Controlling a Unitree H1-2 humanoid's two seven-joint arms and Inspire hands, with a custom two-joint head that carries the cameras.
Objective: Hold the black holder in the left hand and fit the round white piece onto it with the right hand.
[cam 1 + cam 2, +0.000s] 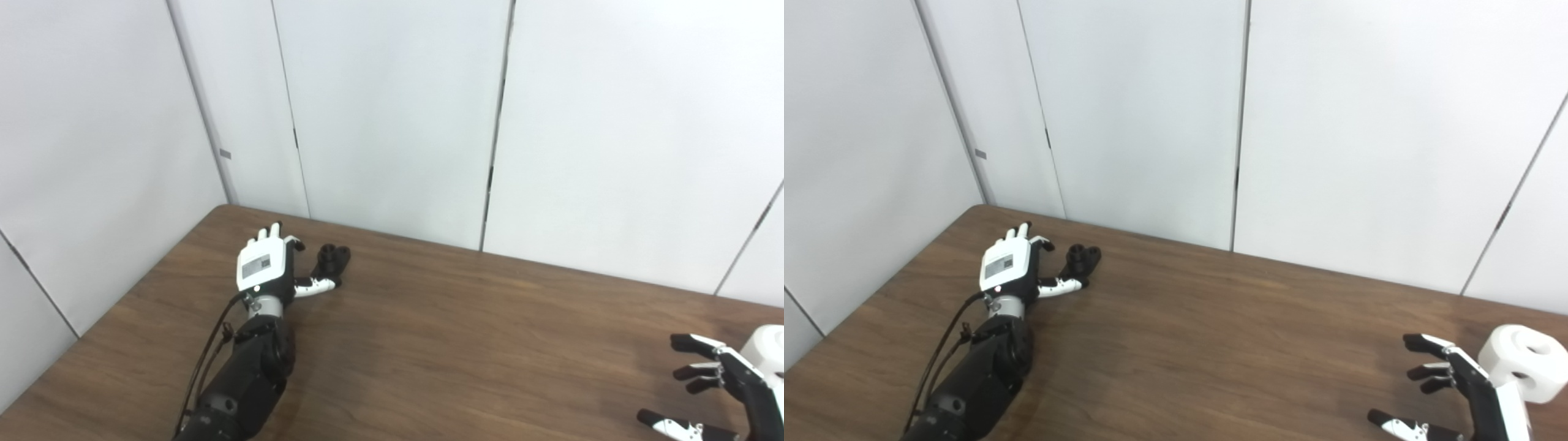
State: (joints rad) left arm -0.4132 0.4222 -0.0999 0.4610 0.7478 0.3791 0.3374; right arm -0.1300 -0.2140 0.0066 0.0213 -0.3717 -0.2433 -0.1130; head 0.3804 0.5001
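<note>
The black holder (331, 261) lies on the brown table (465, 331) at the far left, near the wall. My left hand (264, 264) rests palm down just left of it, fingers spread and open; the thumb reaches under the holder's near end, touching or almost touching it. The round white piece (1527, 362), a chunky cylinder with holes, stands at the table's right edge. My right hand (1451, 392) hovers open just left of the piece, fingers curled and apart, holding nothing.
White wall panels (392, 116) stand right behind the table's far edge, close to the holder. The table's left edge (116, 306) runs diagonally beside my left arm. A black cable hangs along the left forearm (245, 380).
</note>
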